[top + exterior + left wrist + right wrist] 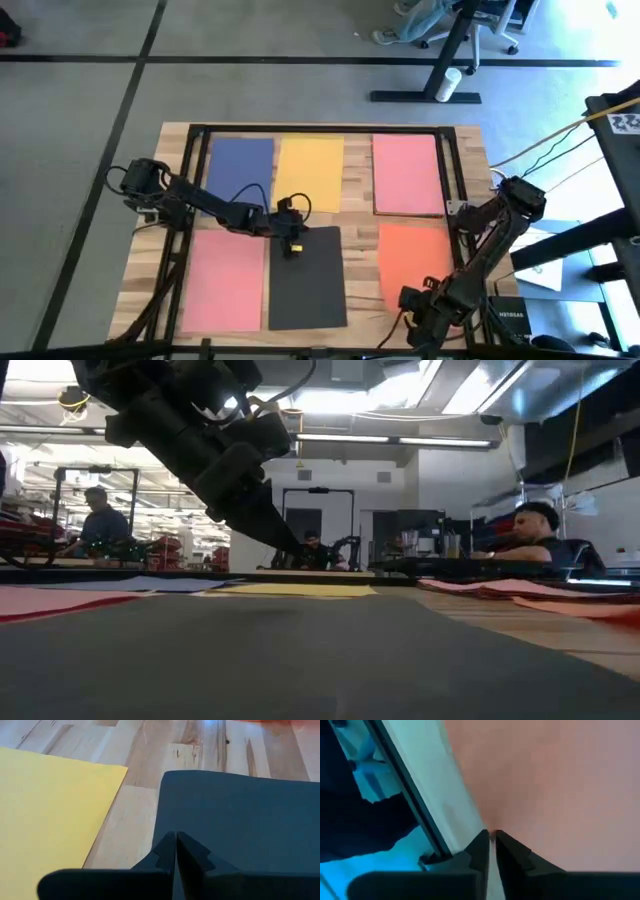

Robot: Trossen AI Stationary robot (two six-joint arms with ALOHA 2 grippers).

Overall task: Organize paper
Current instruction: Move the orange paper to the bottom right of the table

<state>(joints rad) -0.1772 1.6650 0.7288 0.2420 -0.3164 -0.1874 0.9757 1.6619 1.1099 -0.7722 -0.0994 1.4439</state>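
Note:
Six sheets of paper lie in two rows on the wooden table [360, 215]. A black sheet [308, 285] is in the near row's middle and an orange sheet [415, 255] at near right. My left gripper [293, 245] is shut over the black sheet's far left part [250, 820]. My right gripper [412, 298] is shut at the orange sheet's near edge, where the sheet's near left corner curls up off the table. My left gripper comes slanting down from the table's left, and its shut fingertips [298, 550] reach the black sheet close to its far left corner [172, 780]. The sheet lies flat on the table. Whether the tips press on it I cannot tell. My right gripper pinches the orange sheet at its near edge [492, 834] between its two fingers. Seen from the wrist, the paper [560, 785] fills the space just beyond the fingertips. In the high view the near part curves up while the far part stays on the table.
A blue sheet [240, 165], a yellow sheet [310, 170] and a pink sheet [407, 172] lie in the far row, and another pink sheet [225, 280] at near left. A black frame rims the table. People [540, 535] sit in the room beyond.

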